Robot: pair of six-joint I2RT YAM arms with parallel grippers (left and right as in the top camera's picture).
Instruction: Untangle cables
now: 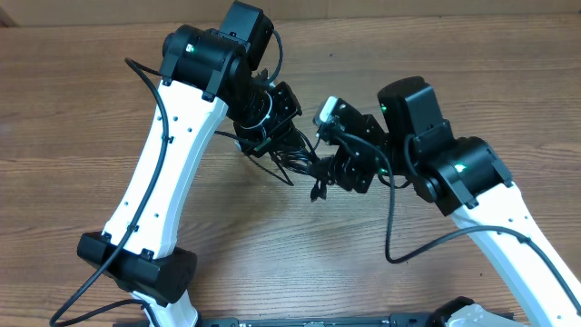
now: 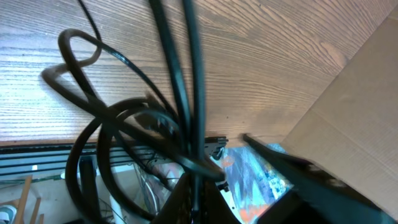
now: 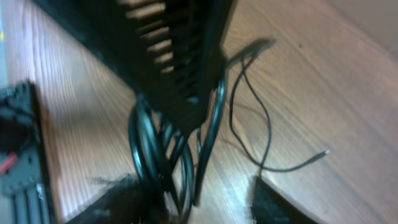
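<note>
The cables (image 1: 304,163) are a bunch of thin black cords held up off the wooden table between my two grippers. My left gripper (image 1: 270,136) is at the bunch's upper left and looks shut on the cables; in the left wrist view taut cords (image 2: 186,93) run into its fingers (image 2: 196,186), with loose loops (image 2: 93,124) beside them. My right gripper (image 1: 340,171) is at the bunch's right end. In the right wrist view its fingers (image 3: 199,202) are apart, with several cords (image 3: 177,162) between them. A thin cord (image 3: 267,124) with a silvery tip (image 3: 323,152) hangs from the bunch.
A cardboard sheet (image 1: 454,14) runs along the far side of the table and also shows in the left wrist view (image 2: 360,93). A black rail (image 1: 318,320) lines the front edge. Thicker black arm cables (image 1: 399,245) hang near the right arm.
</note>
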